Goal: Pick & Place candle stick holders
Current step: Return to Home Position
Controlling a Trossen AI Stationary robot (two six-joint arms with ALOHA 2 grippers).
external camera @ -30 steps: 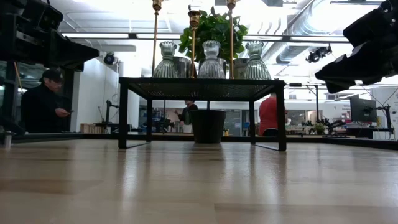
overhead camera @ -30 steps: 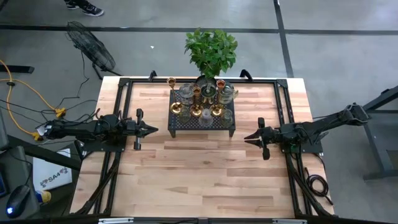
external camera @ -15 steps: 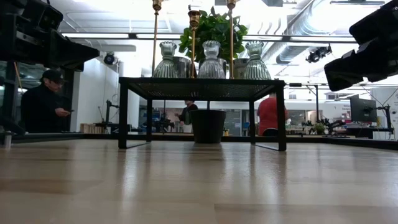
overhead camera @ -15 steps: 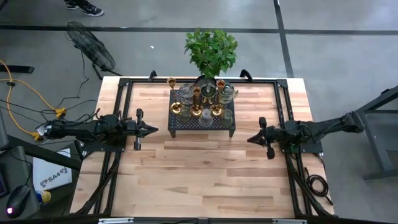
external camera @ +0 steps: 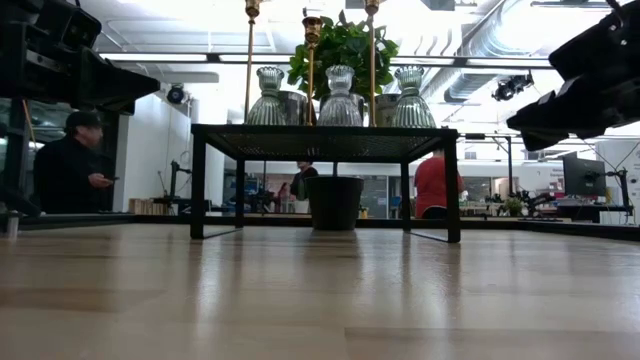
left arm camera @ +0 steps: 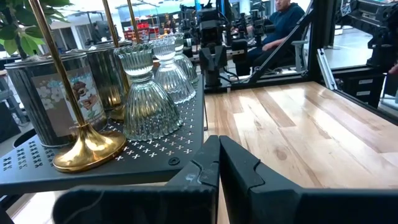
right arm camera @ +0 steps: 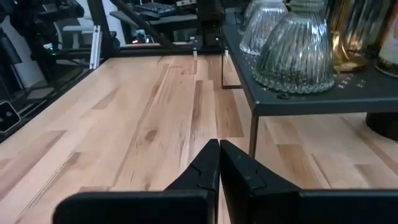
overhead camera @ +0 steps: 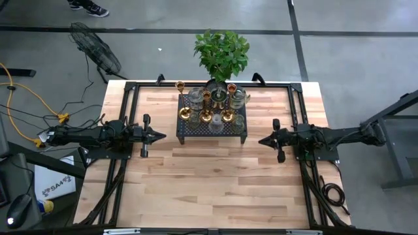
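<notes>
Pale wooden planks form the table top [overhead camera: 209, 183], ringed by a black frame on a grey floor. On the floor at 8 o'clock of the table lies a white carton [overhead camera: 55, 185] whose print is too small to read.

At 12 o'clock of the table's middle stands the black perforated metal stand [overhead camera: 212, 136], carrying all the candle stick holders. Three slim brass sticks [external camera: 311, 65] with round bases rise upright, long axes vertical and cups upward. Three ribbed, dull greenish and clear glass holders [external camera: 340, 95] stand in a row along the stand's 6 o'clock edge, wide bases down and necks up. Squat shiny silver cylinders [left arm camera: 46, 93] stand behind the brass ones, one showing a pale flower pattern on its side. Just past the stand at 12 o'clock, a dark round pot [external camera: 334, 203] holds a leafy green plant [overhead camera: 222, 52].

The left gripper [overhead camera: 162, 136] hangs at 9 o'clock, pointing towards 3 o'clock, clenched on nothing, its dark fingers [left arm camera: 239, 165] pressed together. The right gripper [overhead camera: 261, 140] hangs at 3 o'clock, pointing towards 9 o'clock, likewise clenched and empty. Both are well apart from the stand.

Beyond the table, a person in dark clothes [external camera: 70, 165] looks down at something in hand.
</notes>
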